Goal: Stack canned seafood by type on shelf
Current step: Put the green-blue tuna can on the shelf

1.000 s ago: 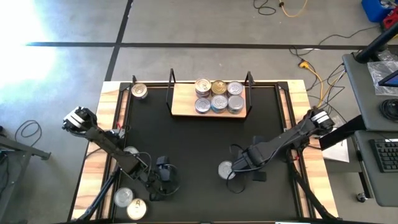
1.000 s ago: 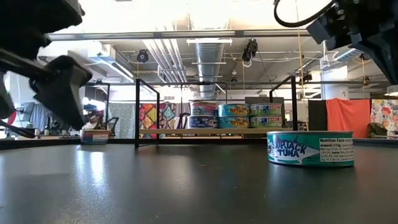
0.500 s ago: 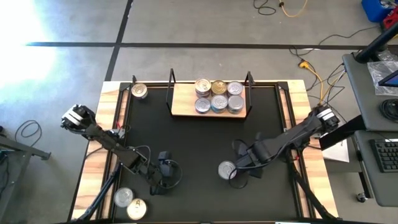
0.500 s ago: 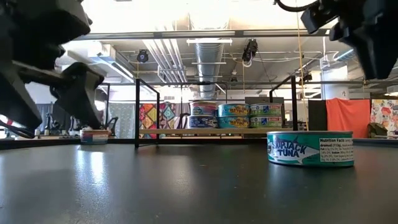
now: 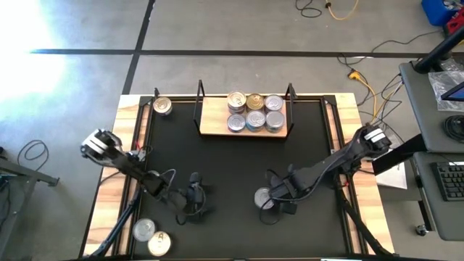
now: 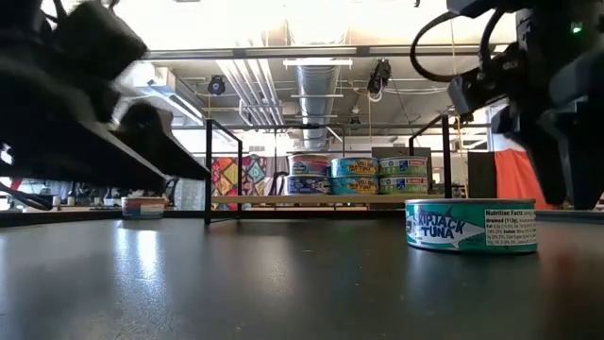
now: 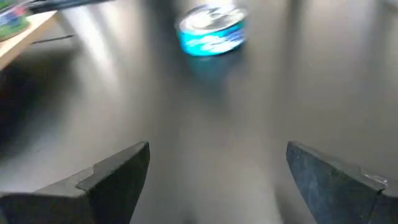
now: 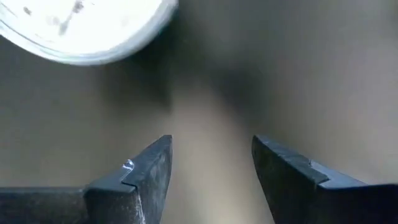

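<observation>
Floor [image 5: 239, 29]: grey concrete slabs, with a dark line [image 5: 217, 52] running across it beyond the bench and a second seam [image 5: 141, 32] angling off it. Strong glare patch [image 5: 29, 29] on the floor at far left. Yellow cable [image 5: 362, 83] and black cable [image 5: 312, 9] lie loose on the floor. A grey desk [image 5: 428, 101] at the right edge carries a keyboard [image 5: 451, 181]; a blue object [image 5: 444, 13] sits in the far corner, type unclear.

Low view: open ceiling with a ribbed silver duct [image 6: 316, 90], pipes [image 6: 250, 80] and bright overhead light [image 6: 283, 24]. Orange panel [image 6: 536, 179] at right; patterned coloured hanging [image 6: 236, 177] at left, possibly fabric.
</observation>
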### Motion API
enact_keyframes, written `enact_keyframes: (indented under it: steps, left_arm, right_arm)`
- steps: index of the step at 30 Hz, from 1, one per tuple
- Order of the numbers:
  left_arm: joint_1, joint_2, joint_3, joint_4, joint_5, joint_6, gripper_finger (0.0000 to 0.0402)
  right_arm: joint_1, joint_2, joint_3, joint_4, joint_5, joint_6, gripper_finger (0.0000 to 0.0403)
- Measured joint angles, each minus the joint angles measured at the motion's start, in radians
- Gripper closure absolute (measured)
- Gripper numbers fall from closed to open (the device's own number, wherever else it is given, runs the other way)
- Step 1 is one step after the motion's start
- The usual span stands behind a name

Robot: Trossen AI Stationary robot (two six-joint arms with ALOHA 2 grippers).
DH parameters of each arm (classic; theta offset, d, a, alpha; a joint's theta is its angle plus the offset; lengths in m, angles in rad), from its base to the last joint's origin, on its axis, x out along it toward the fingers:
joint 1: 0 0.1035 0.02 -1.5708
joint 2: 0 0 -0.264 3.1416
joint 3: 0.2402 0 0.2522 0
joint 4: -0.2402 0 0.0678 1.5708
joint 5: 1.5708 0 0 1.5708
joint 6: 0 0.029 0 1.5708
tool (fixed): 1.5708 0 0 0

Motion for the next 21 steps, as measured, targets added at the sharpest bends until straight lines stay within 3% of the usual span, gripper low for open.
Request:
enact_keyframes:
  steps: [6,13,21]
  left_arm:
    - [0.066,0.188,0.117,0.087,-0.026,-0.019,0.0041]
    - [0.135,0.372,0.348,0.077,0.164,0.025,0.0041]
    - [0.179,0.406,0.434,0.028,0.193,0.07,0.0027]
  right_arm:
    - [0.0,0.129,0.074,0.093,0.003,-0.102,0.0201]
    - [-0.001,0.306,0.263,-0.006,0.029,-0.285,0.0209]
    - [-0.003,0.344,0.378,-0.097,0.127,-0.278,0.0204]
